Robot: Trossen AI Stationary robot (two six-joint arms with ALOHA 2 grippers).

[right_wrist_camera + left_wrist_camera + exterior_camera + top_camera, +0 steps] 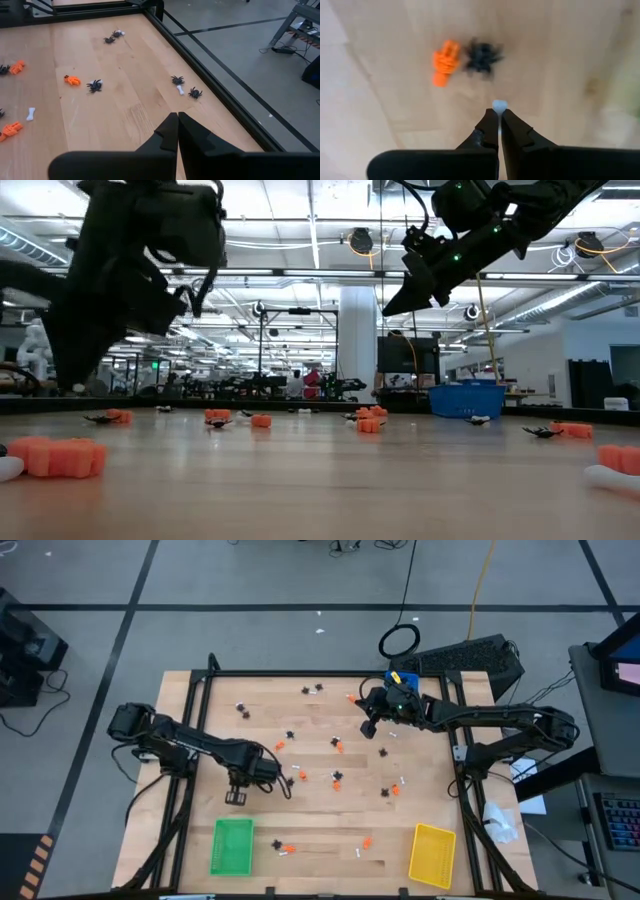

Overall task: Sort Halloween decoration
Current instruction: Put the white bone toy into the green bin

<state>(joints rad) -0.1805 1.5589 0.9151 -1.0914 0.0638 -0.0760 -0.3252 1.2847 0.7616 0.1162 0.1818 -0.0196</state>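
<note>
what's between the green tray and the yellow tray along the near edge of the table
In the high view, between the green tray and the yellow tray lie a few trinkets on bare wood: an orange lump beside a black spider shape, and another orange lump.

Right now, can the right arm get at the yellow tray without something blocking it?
Probably yes. The right gripper hangs shut and empty near the table's far edge, while the yellow tray lies at the near edge on that arm's side. Only small trinkets lie between them.
</note>
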